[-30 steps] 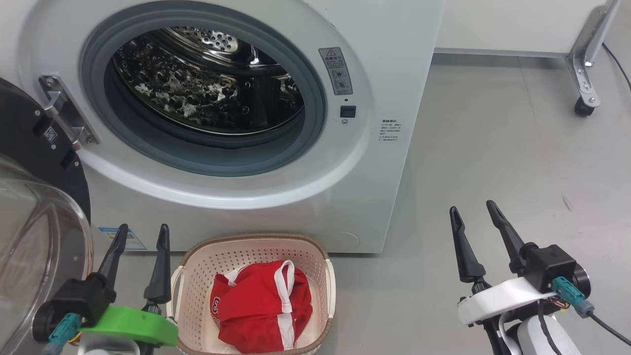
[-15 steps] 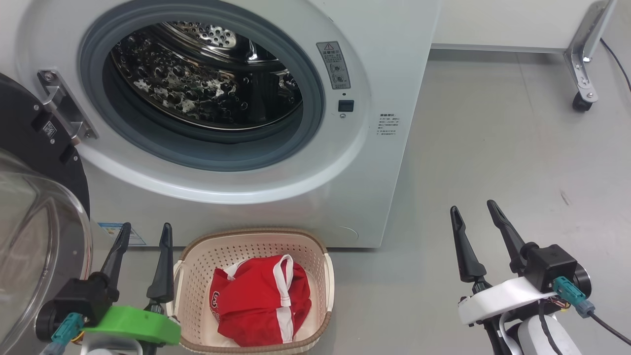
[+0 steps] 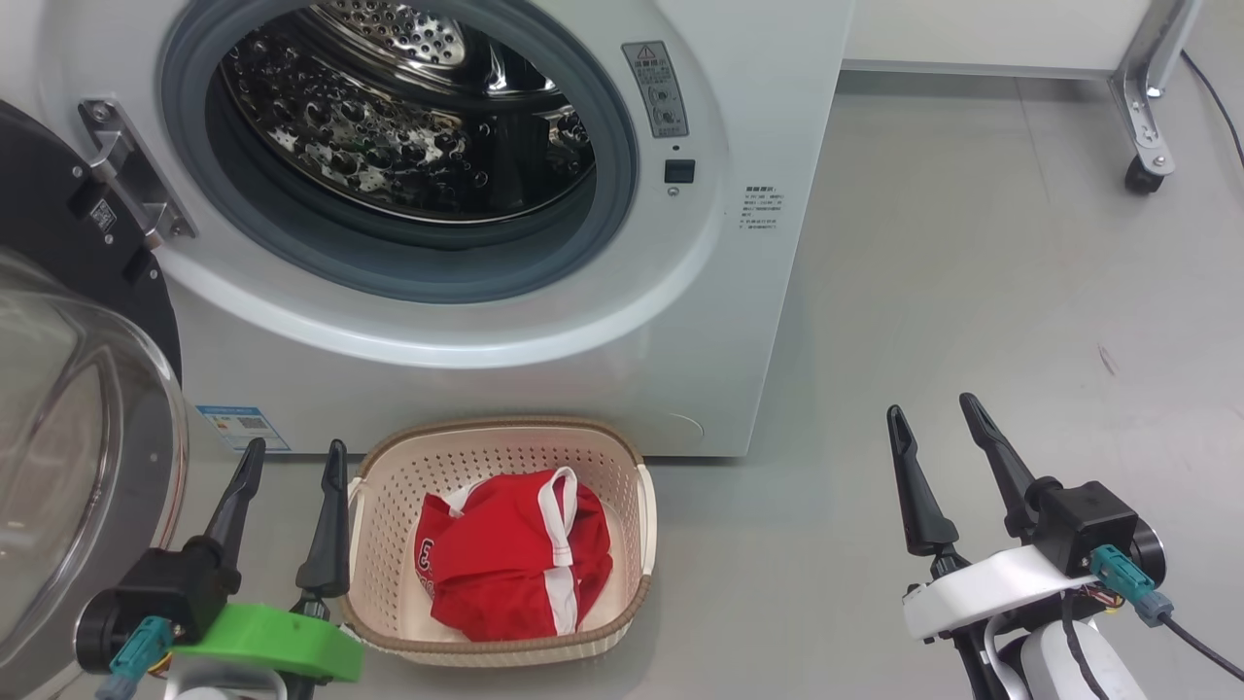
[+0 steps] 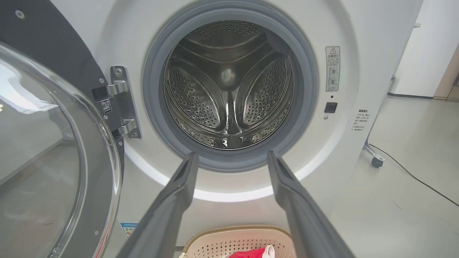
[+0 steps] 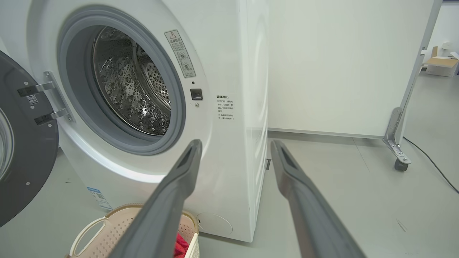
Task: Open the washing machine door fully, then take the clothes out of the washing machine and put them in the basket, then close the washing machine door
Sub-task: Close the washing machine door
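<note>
A bare grey floor (image 3: 972,292) runs under a white partition (image 3: 972,29) on a castered leg (image 3: 1147,126) at the right, and the washer (image 3: 486,389) stands on it facing the robot. Its drum (image 3: 389,117) is bare perforated steel wherever it can be seen, though its lowest near part hides behind the grey ring (image 3: 437,284). The clothes (image 3: 505,574), a red bundle with white stripes, lie in the basket (image 3: 505,428), which sits on the floor just in front of the washer, below the opening. So the unloading looks done and what is left, I judge, is shutting the door (image 3: 49,224). It hangs swung out on the hinge (image 3: 131,185) at the opening's left edge, its glass bowl (image 3: 78,457) bulging toward the camera at the far left of the head view. The left gripper (image 3: 297,445) hovers low between door and basket, fingers spread wide and holding nothing, pointing at the washer; the glass bowl is just beside it on its left. The right gripper (image 3: 928,404) is likewise spread and empty, well apart to the right, past the washer's corner. The left arm is plainly nearer. The door must swing rightward about its hinge toward the latch slot (image 3: 679,171) at the right of the opening, so the push should come from the door's outer, left-hand side, which the gripper has yet to get behind.
</note>
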Controlling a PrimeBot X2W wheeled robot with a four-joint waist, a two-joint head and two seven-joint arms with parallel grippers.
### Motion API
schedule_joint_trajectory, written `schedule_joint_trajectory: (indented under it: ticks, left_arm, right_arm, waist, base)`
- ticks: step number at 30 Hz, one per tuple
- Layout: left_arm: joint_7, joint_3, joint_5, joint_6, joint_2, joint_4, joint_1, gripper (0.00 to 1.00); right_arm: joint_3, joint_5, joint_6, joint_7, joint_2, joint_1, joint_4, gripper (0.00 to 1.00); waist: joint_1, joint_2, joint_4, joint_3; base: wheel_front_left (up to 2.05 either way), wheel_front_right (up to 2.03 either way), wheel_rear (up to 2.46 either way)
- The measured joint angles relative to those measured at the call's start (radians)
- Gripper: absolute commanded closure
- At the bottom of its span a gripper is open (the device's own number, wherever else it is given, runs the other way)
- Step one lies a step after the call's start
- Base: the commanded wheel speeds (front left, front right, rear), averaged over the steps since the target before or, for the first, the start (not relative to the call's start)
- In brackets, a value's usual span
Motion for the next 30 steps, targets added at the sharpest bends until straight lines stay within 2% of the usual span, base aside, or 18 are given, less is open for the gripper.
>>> schedule_joint_trajectory:
  ticks: [30]
  left_arm:
    - [0.000,0.006,0.011,0.000,-0.003,-0.021,0.000,0.00]
  right_arm:
    - [0.000,-0.001,0.001,0.000,0.001,-0.001,0.002,0.00]
  waist:
    - [0.0000,0.0000,0.004,0.009]
  base:
    - [-1.02,1.16,-0.14]
